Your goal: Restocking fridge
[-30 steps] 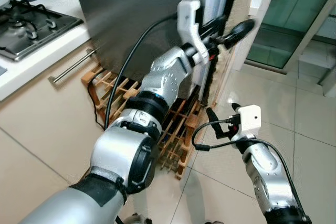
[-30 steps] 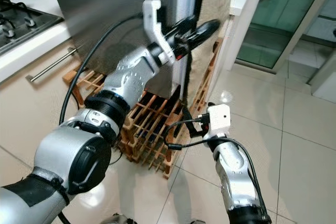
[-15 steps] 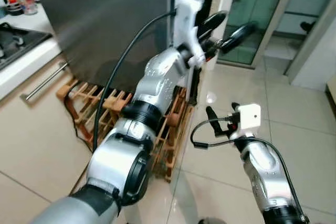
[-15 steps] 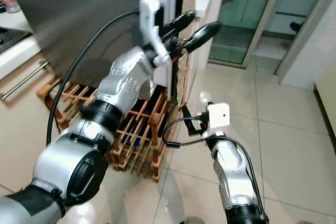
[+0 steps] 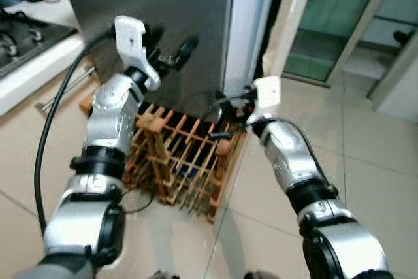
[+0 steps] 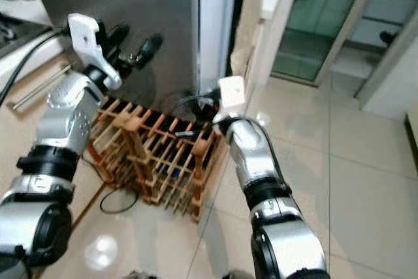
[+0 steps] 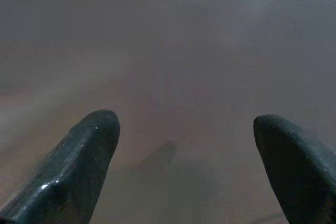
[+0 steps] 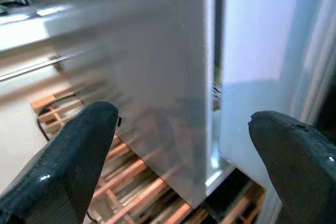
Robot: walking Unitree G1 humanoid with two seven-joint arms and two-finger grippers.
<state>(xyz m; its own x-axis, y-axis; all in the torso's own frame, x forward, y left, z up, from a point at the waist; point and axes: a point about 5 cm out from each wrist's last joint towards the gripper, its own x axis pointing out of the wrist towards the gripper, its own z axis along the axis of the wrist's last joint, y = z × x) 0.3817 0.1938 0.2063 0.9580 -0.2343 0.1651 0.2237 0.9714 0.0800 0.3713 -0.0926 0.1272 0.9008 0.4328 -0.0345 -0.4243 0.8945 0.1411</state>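
The fridge [image 5: 189, 4] stands ahead as a tall dark grey body, with its pale door edge [image 5: 251, 24] on the right. A narrow gap runs between door and body [image 8: 216, 66]. My left gripper [image 5: 171, 44] is raised in front of the grey side panel, open and holding nothing. In the left wrist view its fingers [image 7: 89, 145] face the bare panel. My right gripper [image 8: 184, 119] is open and empty. It reaches low toward the fridge's front corner, just above the wooden rack [image 5: 176, 161].
The wooden lattice rack stands under the fridge on the tiled floor [image 5: 366, 181]. A counter with a gas hob [image 5: 26, 37] and a drawer handle [image 5: 65, 89] is on the left. A black cable [image 6: 117, 200] lies on the floor. A glass door [image 5: 333, 24] is on the right.
The camera has swung. My left gripper has drawn back from the door edge to the grey side panel. My right arm has risen and reached in toward the fridge's lower corner.
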